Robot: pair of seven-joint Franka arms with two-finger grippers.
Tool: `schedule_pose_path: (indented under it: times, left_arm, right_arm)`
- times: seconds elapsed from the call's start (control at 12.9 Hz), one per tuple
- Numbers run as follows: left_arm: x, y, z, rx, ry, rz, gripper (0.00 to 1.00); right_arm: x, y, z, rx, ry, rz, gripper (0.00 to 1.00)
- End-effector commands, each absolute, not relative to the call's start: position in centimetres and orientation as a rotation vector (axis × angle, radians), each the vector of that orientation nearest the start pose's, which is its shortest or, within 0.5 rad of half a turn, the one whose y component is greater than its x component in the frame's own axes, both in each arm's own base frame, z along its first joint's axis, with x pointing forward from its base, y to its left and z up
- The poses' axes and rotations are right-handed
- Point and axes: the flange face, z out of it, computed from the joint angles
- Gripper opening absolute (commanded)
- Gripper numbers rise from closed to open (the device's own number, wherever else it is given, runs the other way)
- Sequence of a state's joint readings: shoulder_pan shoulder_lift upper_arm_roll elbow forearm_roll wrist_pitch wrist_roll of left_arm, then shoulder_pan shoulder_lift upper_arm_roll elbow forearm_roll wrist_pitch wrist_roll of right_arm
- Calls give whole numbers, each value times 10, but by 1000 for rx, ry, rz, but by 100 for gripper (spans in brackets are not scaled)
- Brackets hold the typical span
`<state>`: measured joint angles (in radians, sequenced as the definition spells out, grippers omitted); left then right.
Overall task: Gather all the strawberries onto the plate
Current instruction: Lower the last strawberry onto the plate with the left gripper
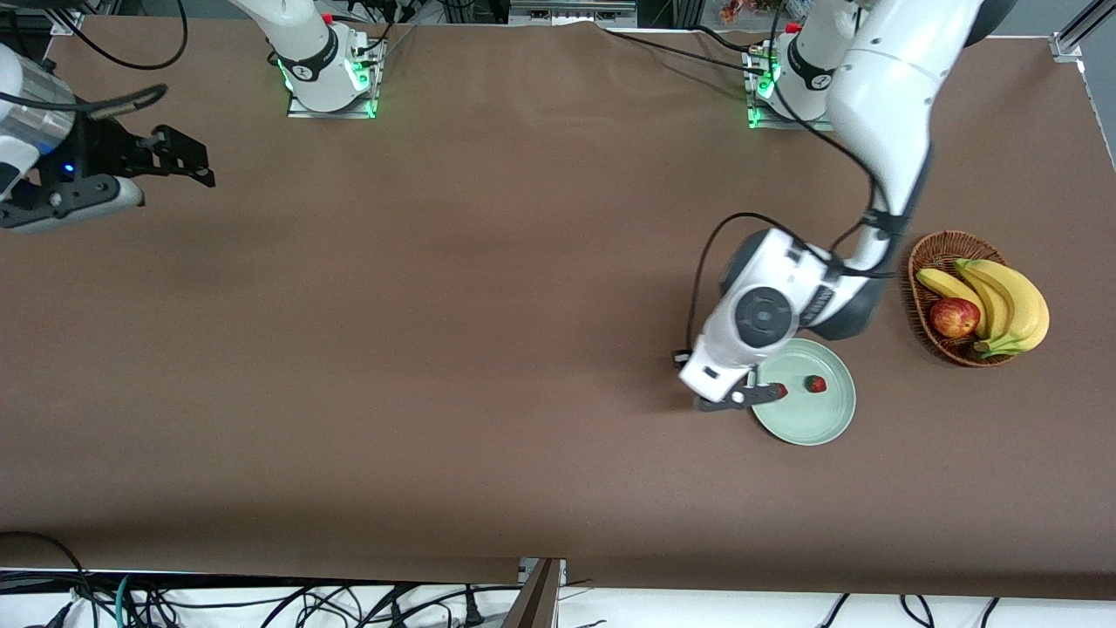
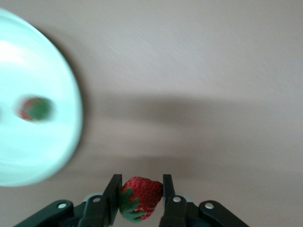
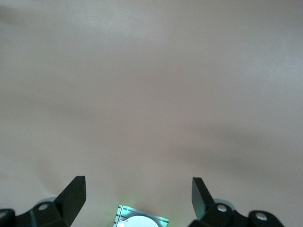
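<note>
Over the rim of the plate [image 1: 806, 423] at the left arm's end of the surface [image 1: 488, 349], the left gripper [image 1: 767, 393] hangs with its jaws clenched on a strawberry [image 2: 140, 197]. In the left wrist view the berry sits squeezed between the two dark fingers [image 2: 112, 195], red flesh and green leaves showing. From the front camera this held strawberry [image 1: 779, 391] is hidden by the gripper. Two other strawberries lie in the plate, apart from the held one. A wicker basket [image 1: 926, 288] with bananas [image 1: 1003, 301] and an apple [image 1: 954, 317] stands near the plate, farther from the front camera. The right gripper [image 1: 187, 161] waits up over the bare brown surface at the right arm's end, well apart from the plate, its jaws spread wide and grasping nothing.
</note>
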<state>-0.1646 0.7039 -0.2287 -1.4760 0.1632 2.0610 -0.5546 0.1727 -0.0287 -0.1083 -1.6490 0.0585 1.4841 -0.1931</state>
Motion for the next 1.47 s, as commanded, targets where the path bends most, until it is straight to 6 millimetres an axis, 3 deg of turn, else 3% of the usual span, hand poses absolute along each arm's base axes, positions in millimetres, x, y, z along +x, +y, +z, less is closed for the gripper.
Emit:
schedule_pose_path:
  times: [0.0,0.23,0.39,0.46,0.54,0.62,0.7,0.85,0.93,1.08,1.24,1.39]
  left_arm:
    - [670,-203,271,-3096,33,154,30]
    - [678,-163,262,-3095,180,185,32]
    - [682,-106,249,-3107,285,245,39]
    - [680,-95,242,-3114,304,265,53]
    - [680,-97,240,-3114,308,270,100]
    - [680,-96,242,-3113,308,272,100]
    - [680,-98,253,-3114,303,260,100]
    - [670,-113,306,-3083,341,332,100]
    - [666,-121,336,-3067,356,340,100]
    - [656,-116,380,-3026,350,389,100]
    - [659,-109,402,-2931,365,365,100]
    - [662,-128,420,-2826,397,267,100]
  right_arm:
    - [525,49,595,-3083,-443,183,99]
    - [528,48,599,-3104,-441,174,99]
    - [533,51,608,-3110,-454,136,99]
    - [538,52,615,-3109,-458,126,99]
    - [536,51,617,-3102,-448,151,99]
    - [535,52,616,-3099,-450,175,99]
    - [536,51,614,-3103,-464,181,99]
    - [547,52,597,-3130,-472,228,99]
    - [553,52,600,-3143,-473,211,99]
    - [555,50,617,-3159,-457,141,99]
    - [560,51,613,-3157,-442,145,99]
    - [561,51,611,-3169,-368,146,99]
